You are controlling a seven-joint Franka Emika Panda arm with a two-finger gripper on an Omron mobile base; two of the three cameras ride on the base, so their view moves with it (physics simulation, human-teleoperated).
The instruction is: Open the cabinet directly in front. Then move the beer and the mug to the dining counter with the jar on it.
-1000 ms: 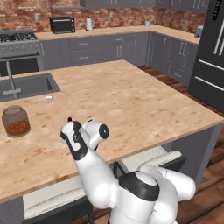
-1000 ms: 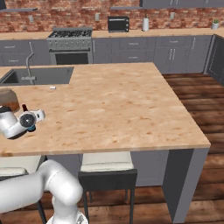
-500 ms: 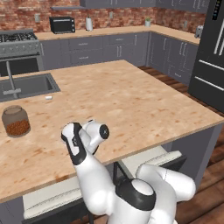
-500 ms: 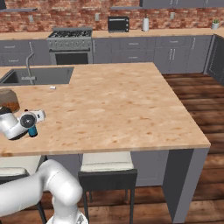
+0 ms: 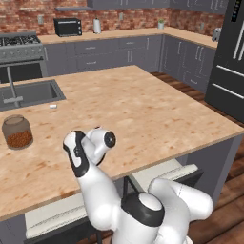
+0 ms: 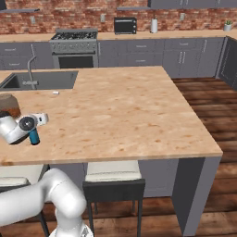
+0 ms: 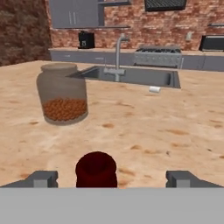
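Observation:
The beer (image 7: pixel 96 169), seen by its reddish top, stands on the dining counter (image 7: pixel 175 127) between the wide-apart fingertips (image 7: pixel 42 178) of my open gripper (image 7: pixel 113 178), and neither touches it. From the right base, the beer (image 6: pixel 34 136) shows its blue label just under the gripper (image 6: pixel 36 128), near the counter's front edge (image 6: pixel 115 155). The jar (image 7: pixel 62 93) with brown contents stands a little beyond, also seen as the jar (image 5: pixel 17 132) and the jar (image 6: pixel 8 104). My wrist (image 5: pixel 95 143) hides the beer from the left base. The mug and the cabinet are out of view.
An inset sink (image 5: pixel 28 93) with a faucet (image 7: pixel 117 54) lies beyond the jar. A small white object (image 6: pixel 55 93) rests beside the sink. Stools (image 6: pixel 113 178) stand under the counter's near edge. A range, a toaster oven and grey low cabinets line the brick wall.
The jaws have spread wide and let go of the beer, which now stands on the counter by itself. The hand has barely shifted.

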